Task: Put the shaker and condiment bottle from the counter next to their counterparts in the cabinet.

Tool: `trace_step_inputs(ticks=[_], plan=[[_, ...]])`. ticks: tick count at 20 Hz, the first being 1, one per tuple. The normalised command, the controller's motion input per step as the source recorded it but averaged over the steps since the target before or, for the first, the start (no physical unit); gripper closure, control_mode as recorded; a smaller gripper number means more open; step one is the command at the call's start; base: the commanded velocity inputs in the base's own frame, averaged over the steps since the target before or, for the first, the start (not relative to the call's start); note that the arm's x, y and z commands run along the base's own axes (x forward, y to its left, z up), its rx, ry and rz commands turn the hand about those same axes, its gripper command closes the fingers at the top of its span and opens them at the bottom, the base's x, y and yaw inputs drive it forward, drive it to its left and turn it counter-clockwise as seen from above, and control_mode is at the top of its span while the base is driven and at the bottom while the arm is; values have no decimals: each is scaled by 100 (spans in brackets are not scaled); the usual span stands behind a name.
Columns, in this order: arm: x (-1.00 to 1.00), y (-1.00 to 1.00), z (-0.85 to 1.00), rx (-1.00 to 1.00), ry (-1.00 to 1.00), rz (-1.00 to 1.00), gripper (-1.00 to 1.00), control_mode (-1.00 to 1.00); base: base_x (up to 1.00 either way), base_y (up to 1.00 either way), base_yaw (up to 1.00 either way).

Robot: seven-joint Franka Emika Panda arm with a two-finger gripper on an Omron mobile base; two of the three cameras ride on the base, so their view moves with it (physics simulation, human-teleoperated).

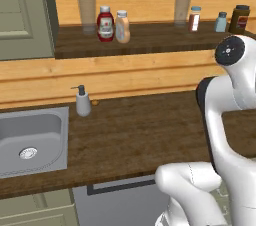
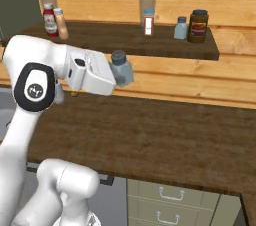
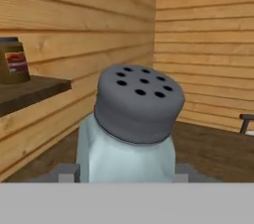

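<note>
Claw pinching the shaker, lifted off the surface.

At centre of the right base view, the claw grips the pale teal shaker by its sides, in the air below the cabinet shelf's front edge and above the dark wood surface. In the left base view's upper middle, the peach condiment bottle stands on the shelf touching the red sauce bottle; the light-blue shaker stands farther right.

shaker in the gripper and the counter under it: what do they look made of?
Shaker: pale teal see-through body, probably plastic or glass; matte grey cap with holes, metal or plastic. Held in the gripper. Counter: dark brown with visible grain, looks like wood, low sheen.
</note>
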Motion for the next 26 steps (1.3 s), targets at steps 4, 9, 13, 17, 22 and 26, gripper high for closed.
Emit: trace_step_inputs(ticks=[4, 9, 13, 17, 22, 26], plan=[[0, 0, 72, -2, 0, 16, 100, -100, 0, 0, 0], [6, 6, 37, -3, 0, 20, 100, -100, 0, 0, 0], [22, 13, 18, -4, 1, 21, 100, -100, 0, 0, 0], [46, 3, 0, -3, 7, 18, 100, -100, 0, 0, 0], [59, 0, 0, -1, 6, 17, 100, -100, 0, 0, 0], [53, 0, 0, 0, 2, 12, 100, -100, 0, 0, 0]])
